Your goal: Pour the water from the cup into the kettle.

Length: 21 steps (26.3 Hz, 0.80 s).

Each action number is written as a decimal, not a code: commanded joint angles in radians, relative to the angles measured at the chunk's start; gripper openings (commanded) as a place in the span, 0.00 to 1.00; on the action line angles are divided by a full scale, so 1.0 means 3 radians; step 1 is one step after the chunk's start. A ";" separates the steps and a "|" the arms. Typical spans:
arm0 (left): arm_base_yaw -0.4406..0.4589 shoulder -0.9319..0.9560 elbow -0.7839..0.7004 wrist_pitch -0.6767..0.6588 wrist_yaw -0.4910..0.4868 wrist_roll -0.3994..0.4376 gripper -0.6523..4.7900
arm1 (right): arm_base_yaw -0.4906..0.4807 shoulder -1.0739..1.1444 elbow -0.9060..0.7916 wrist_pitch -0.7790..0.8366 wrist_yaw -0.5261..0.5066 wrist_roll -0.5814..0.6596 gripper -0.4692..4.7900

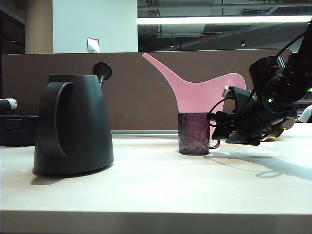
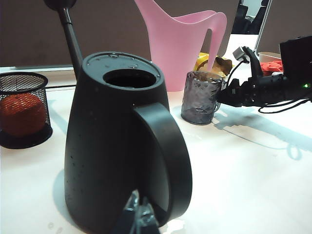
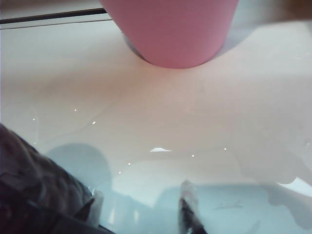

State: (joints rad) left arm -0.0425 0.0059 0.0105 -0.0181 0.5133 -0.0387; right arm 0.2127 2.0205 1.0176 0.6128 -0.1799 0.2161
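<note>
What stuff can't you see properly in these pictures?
- Water level in the cup: exterior view, dark bumpy wall hides it.
- Inside the kettle: left wrist view, the opening is only black.
- Left gripper: cut off by the picture's edge.
- Right gripper at the cup's handle: too small and dark to tell whether it grips.
- Watering can: right wrist view, only its base shows.

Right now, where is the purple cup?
The cup stands right of centre in the exterior view, before the pink watering can, with the right gripper at its handle.
</note>
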 commanded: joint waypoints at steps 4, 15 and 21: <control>0.0001 0.0003 0.0013 0.0069 0.0010 0.0004 0.11 | 0.0005 -0.0015 0.0014 0.0075 -0.0006 0.0003 0.24; 0.0001 0.0001 0.0013 0.0067 0.0010 0.0004 0.11 | 0.0006 -0.0017 0.0014 0.0206 -0.0006 0.0000 0.08; 0.0001 0.0003 0.0013 0.0067 0.0009 0.0004 0.11 | 0.0006 -0.0099 0.0013 0.0154 -0.0006 -0.0041 0.08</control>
State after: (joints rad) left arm -0.0425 0.0059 0.0105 -0.0177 0.5129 -0.0387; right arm 0.2131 2.0178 1.0176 0.6453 -0.1795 0.2115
